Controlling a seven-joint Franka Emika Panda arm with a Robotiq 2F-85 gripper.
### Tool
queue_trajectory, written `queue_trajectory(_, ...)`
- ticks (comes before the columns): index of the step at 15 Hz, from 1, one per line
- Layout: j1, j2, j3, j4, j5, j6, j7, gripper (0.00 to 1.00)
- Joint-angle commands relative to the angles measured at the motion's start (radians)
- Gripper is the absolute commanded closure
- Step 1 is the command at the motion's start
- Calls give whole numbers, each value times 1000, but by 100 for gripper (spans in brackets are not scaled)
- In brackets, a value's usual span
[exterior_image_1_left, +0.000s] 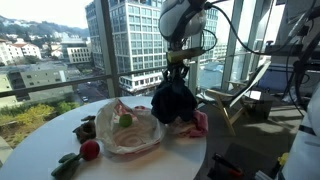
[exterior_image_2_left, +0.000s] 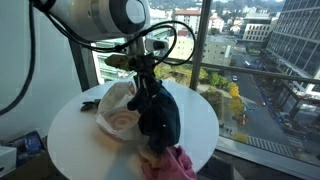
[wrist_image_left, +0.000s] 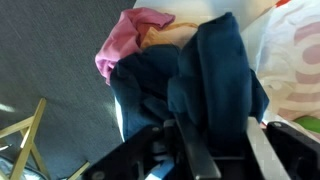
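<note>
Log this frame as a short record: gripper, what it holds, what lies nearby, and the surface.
gripper: shut on the blue cloth
blue cloth: bunched, hangs from the gripper over the table
pink cloth: on the table, right by the blue cloth's lower end; contact unclear
white bag: crumpled, beside the blue cloth
red ball: near the table edge, apart from the bag
table: round, white

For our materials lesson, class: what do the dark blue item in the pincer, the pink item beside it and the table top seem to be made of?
The dark blue item looks like soft matte fabric, perhaps cotton: it hangs in folds from the pincer. The pink item is matte cloth too, crumpled. The table top looks smooth, white and hard, maybe laminate.
</note>
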Motion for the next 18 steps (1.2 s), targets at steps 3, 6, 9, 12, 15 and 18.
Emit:
queue_trajectory(3,18,314,-2,-13,-371,78,442,87)
queue_trajectory(6,84,392,-24,32,-389,32,535,49)
queue_trajectory(9,166,369,-40,81,-453,-90,610,24)
queue_trajectory(12,221,303,-13,158,-536,-310,660,2)
queue_trajectory(15,244,267,42,247,-579,-388,608,0)
queue_trajectory(18,267,262,107,337,-546,-300,557,0)
